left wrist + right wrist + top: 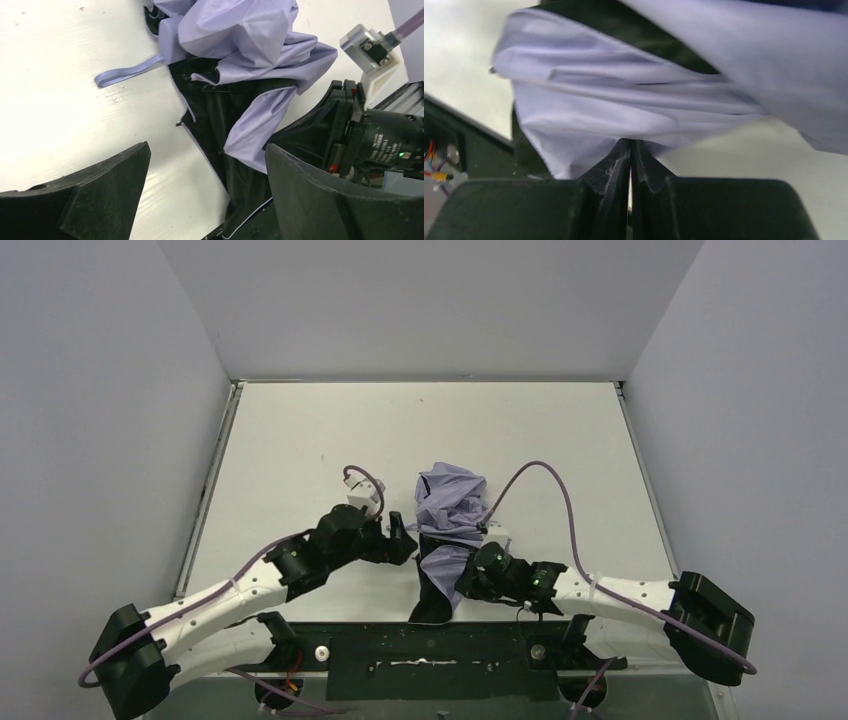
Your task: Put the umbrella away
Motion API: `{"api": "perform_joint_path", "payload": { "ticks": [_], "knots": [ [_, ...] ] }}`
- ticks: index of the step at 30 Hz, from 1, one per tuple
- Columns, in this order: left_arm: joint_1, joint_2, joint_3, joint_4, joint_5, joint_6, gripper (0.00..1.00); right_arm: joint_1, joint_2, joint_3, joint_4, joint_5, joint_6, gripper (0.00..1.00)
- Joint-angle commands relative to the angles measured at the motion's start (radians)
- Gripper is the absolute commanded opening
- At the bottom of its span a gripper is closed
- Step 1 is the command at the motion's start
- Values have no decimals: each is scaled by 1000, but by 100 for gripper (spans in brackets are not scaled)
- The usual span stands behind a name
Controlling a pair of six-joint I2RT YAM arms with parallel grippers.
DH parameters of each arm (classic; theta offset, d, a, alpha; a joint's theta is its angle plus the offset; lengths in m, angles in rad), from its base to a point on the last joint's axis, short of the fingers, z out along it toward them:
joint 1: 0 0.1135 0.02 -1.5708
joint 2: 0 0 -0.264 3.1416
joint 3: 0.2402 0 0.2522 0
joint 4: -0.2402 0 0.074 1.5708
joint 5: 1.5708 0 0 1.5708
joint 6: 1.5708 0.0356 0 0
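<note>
while the left claw (206, 147) sits spread wide and released, the umbrella (250, 35) lies crumpled on the table (45, 75) just ahead of its fingers, lavender fabric bunched over the black underside. the wrist strap (127, 72) lies flat on the table, ahead and to the left of that claw. the right claw (630, 142) is clenched tight, pinching a fold of the pale fabric right at its tips, with the rest of the canopy bulging above and beyond it. from overhead the umbrella sits between the two claws, with the left one just beside it.
</note>
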Motion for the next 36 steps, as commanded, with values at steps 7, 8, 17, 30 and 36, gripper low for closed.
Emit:
{"api": "perform_joint_path", "payload": {
  "ticks": [7, 8, 17, 30, 36],
  "knots": [
    [4, 267, 210, 120, 204, 34, 69, 20, -70, -87, 64, 165, 136, 5],
    [-6, 274, 210, 127, 209, 42, 68, 23, -118, -77, 25, 170, 123, 9],
    [-97, 295, 298, -2, 114, 214, 67, -67, -465, 247, -736, 436, 57, 61],
    [-100, 251, 254, 11, 134, 205, 67, -450, -211, 132, -323, -66, -211, 69],
    [-100, 231, 243, 3, 136, 215, 67, -546, -193, 64, -183, -222, -255, 48]
  ]
}}
